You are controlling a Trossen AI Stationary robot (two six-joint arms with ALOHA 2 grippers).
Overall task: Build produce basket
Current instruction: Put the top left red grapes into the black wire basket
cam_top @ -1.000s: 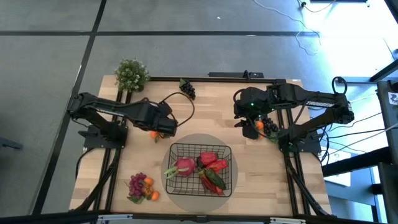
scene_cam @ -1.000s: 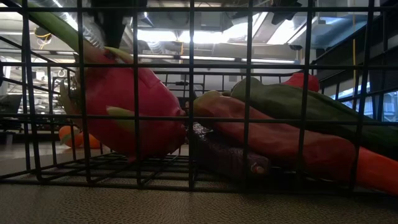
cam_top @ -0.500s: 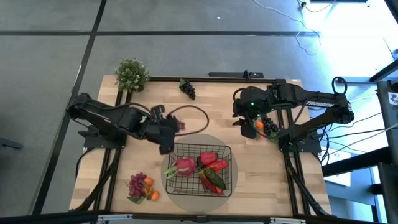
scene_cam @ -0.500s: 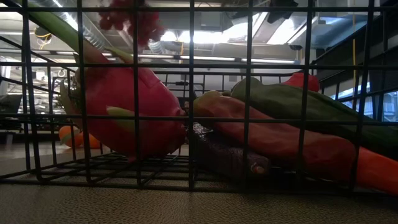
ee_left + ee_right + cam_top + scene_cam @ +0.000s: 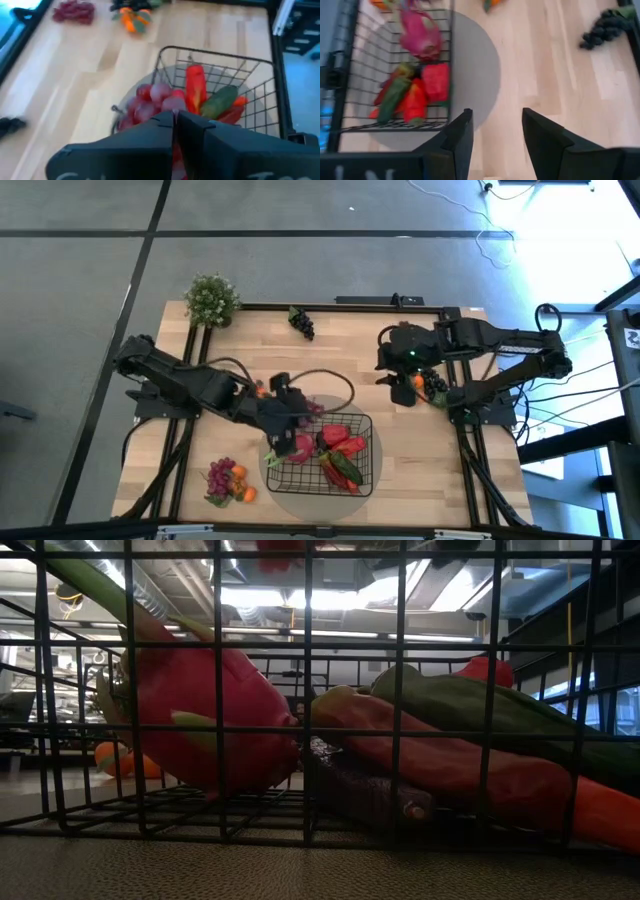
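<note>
The left gripper (image 5: 292,408) hangs over the far-left corner of the basket (image 5: 366,423), its 2 fingers pinched narrow on a red grape bunch (image 5: 154,101). Below it lie a pink dragon fruit (image 5: 298,446) and red peppers (image 5: 343,443). The right gripper (image 5: 492,132) waits partly open beside black grapes (image 5: 433,383). No writing is legible.

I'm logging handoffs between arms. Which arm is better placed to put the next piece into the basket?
Left, most likely. The left gripper is above the basket, shut on a red grape bunch. The right gripper is open and empty, away from the basket.
</note>
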